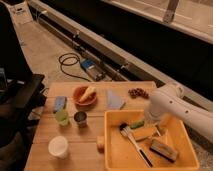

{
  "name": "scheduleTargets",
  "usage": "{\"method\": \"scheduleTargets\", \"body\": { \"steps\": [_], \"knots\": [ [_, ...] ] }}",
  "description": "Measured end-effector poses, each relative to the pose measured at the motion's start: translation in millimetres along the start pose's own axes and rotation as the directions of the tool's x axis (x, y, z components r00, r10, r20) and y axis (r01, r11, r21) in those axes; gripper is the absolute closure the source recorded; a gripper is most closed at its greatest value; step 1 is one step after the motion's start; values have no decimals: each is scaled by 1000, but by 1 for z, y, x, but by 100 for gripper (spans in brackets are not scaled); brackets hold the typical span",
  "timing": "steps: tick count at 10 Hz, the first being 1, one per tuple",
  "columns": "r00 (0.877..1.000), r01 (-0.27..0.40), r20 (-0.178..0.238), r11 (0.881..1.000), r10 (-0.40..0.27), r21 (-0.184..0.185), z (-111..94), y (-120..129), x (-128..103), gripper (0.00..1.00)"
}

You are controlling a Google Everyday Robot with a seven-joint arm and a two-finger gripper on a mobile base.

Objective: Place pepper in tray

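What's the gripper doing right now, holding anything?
Gripper: down inside the yellow tray, at its back edge beside the green pepper; whether it holds the pepper cannot be told.

The robot has one big white arm (172, 102). It comes in from the right edge of the frame and goes up and left to a round white elbow at the middle right. From there it bends down. The gripper (150, 121) is at the low end of the arm, in the lower right part of the frame, pointing down. It looks small next to the fat white arm.
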Motion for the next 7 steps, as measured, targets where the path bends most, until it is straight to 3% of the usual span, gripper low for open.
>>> {"method": "scheduleTargets", "body": {
  "steps": [1, 3, 7],
  "knots": [
    [1000, -19, 2, 1000, 19, -12, 6, -2, 14, 98],
    [998, -51, 25, 998, 51, -25, 23, -19, 34, 80],
    [994, -91, 57, 994, 94, -53, 34, -14, 45, 40]
  ]
}}
